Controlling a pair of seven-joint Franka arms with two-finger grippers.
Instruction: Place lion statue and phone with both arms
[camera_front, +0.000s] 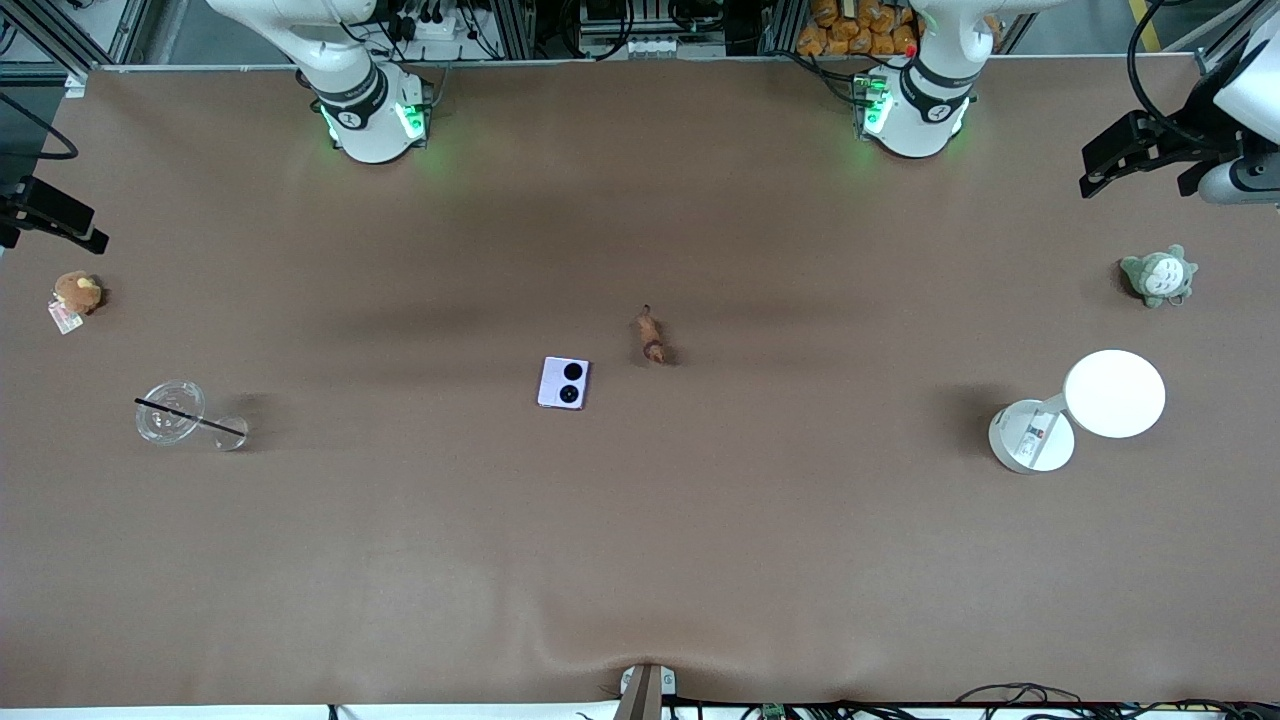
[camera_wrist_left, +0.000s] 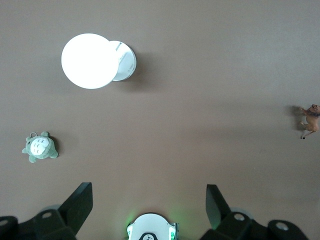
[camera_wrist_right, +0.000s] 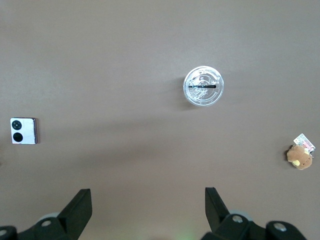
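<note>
Both grippers high and released, nothing grasped yet.
Lion lay mid-table, phone beside it, nearer the camera. My left gripper hung over its table end, right gripper over the other, fingers spread. I'd judged: descend straight, pinch lion's body, phone's edges. Bare table around both; cup and lamp well apart.

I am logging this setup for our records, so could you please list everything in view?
phone: one, pale lavender, mid-table, flat.
lion statue: one, orange-brown, beside the phone, slightly farther from the front camera.
clear cup: one, transparent with a black straw, toward the right arm's end.
brown plush: one, tagged, right arm's end.
grey-green plush: one, left arm's end.
white lamp: one, nearer the camera than that plush.
left gripper: open, high over the table.
right gripper: open, likewise.
</note>
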